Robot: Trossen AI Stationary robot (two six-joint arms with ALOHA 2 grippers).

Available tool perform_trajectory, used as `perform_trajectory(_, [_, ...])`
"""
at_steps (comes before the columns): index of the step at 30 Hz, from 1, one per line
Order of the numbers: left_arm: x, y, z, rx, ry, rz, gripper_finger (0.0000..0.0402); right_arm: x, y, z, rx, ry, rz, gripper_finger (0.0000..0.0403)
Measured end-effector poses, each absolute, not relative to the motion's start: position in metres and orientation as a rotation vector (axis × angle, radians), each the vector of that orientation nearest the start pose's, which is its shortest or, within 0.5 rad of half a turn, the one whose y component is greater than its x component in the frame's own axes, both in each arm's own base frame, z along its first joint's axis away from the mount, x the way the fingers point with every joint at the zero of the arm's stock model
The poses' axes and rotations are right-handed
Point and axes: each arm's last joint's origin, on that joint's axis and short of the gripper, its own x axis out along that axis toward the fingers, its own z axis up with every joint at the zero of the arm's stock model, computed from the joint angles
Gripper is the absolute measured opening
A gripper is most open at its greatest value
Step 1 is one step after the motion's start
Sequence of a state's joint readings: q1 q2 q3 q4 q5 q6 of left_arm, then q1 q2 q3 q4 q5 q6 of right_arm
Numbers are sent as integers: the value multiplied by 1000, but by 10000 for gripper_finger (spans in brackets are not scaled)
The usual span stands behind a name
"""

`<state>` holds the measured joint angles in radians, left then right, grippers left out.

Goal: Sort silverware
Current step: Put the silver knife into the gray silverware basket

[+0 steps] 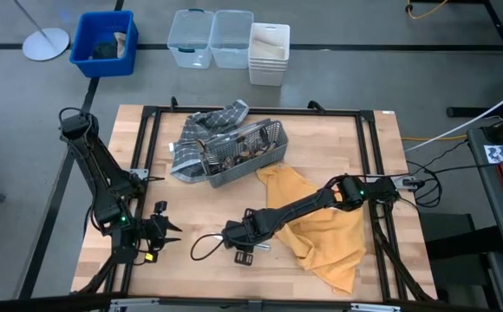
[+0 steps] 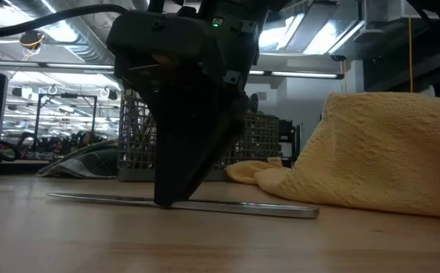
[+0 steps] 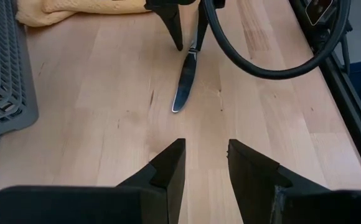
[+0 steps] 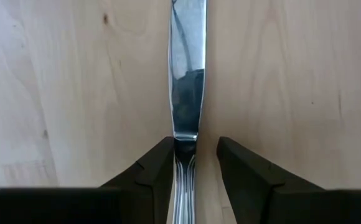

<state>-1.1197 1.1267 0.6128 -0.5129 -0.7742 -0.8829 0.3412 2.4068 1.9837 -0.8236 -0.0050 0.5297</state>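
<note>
The left gripper (image 1: pixel 166 230) waits at about eight o'clock on the table (image 1: pixel 382 156), jaws spread and holding nothing. Toward six o'clock the right gripper (image 4: pixel 193 163) stands tip-down over a table knife (image 4: pixel 187 68) lying flat on the bare wood, jaws spread and straddling the knife where blade meets handle; one finger seems to touch its edge, the other stands just clear, so nothing is pinched. The likely trouble from here: a slim knife flat on wood gives the fingertips little to bite, so a closing pinch could skate over it, or flip or push it toward the table edge. An off-centre grip might also let it swing and drop when lifted. At about twelve o'clock a grey wire-mesh caddy (image 1: pixel 234 154) sits on a checked cloth (image 1: pixel 201 126), holding a jumble of silverware (image 1: pixel 234 158) not yet sorted. A yellow towel (image 1: pixel 321 230) lies crumpled around four o'clock.
</note>
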Motion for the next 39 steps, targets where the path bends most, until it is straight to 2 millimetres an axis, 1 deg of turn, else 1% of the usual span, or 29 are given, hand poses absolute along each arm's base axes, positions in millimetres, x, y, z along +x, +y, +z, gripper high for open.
perform_trajectory(4, [103, -167, 198, -13, 659, -26, 108, 466, 165, 143, 241, 1269, -43, 132])
perform_trajectory(6, [103, -167, 198, -13, 659, -26, 108, 466, 165, 143, 235, 1267, -46, 125])
perform_trajectory(9, [103, -167, 198, -13, 659, -26, 108, 466, 164, 142, 224, 1264, -57, 103])
perform_trajectory(15, [103, -167, 198, -13, 659, -26, 108, 466, 164, 142, 219, 1260, -64, 45])
perform_trajectory(18, [103, -167, 198, -13, 659, -26, 108, 467, 164, 142, 220, 1255, -62, 28])
perform_trajectory(21, [103, -167, 198, -13, 659, -26, 108, 467, 164, 143, 222, 1249, -60, 28])
perform_trajectory(26, [103, -167, 198, -13, 658, -26, 108, 467, 163, 143, 222, 1248, -60, 40])
perform_trajectory(33, [103, -167, 198, -14, 658, -26, 108, 468, 163, 143, 220, 1248, -58, 39])
perform_trajectory(39, [103, -167, 198, -20, 658, -24, 108, 473, 159, 149, 225, 1236, -56, 41])
